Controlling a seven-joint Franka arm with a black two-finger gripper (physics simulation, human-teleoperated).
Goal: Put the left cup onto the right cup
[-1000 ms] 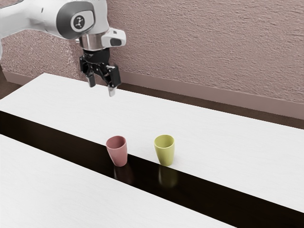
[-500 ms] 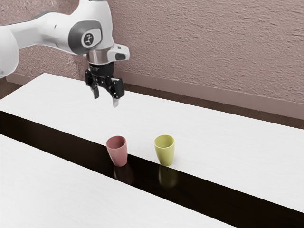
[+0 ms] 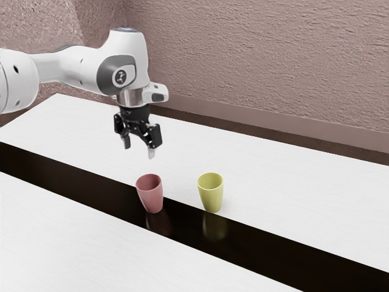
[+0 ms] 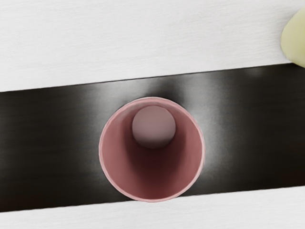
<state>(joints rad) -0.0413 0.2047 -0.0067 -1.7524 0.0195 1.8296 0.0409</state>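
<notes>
Your hand hangs released, jaws spread and holding nothing. The pink cup stands upright below the hand and clear of it, on the dark strip of the counter. From the wrist, the pink cup opens straight up toward the hand. The green cup stands upright on the same strip, off to the hand's side, near the pink cup but not touching it.

Arm extended, wrist pointing down, fingers apart
</notes>
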